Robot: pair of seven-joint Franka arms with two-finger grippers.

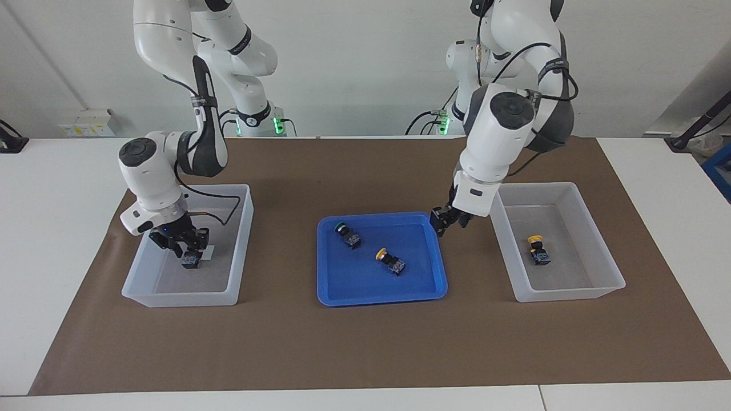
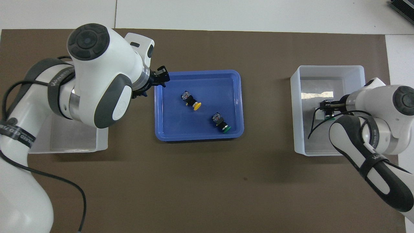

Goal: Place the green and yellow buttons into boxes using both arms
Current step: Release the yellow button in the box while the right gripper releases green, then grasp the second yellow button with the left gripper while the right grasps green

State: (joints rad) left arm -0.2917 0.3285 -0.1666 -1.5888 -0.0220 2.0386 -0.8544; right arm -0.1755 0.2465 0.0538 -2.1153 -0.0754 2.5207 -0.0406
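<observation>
Buttons of both colours, located by the blue tray (image 1: 381, 299). Facing view: the tray yellow button (image 1: 390, 260) and the tray green button (image 1: 346, 234) lie apart on the tray floor. The boxed yellow button (image 1: 537, 250) rests in the left arm's box (image 1: 571, 185), beside the tray toward the left arm's end. The boxed green button (image 1: 190, 261) is in the right arm's box (image 1: 183, 299), beside the tray toward the right arm's end. The left gripper (image 1: 449, 221) hangs over the tray's rim at the left arm's end, its fingers apart and empty. The right gripper (image 1: 181, 242) is low inside its box, directly above the boxed green button; whether it grips that button cannot be told. The left arm is clearly the nearer to the tray, and the tray yellow button lies inward from its gripper. Overhead view: both tray buttons lie slantwise to the tray walls, caps pointing toward the robots and the right arm's end, so a grasp would probably close across that axis. Here the left arm hides the boxed yellow button, while a green cap (image 2: 330, 117) shows at the right gripper.
</observation>
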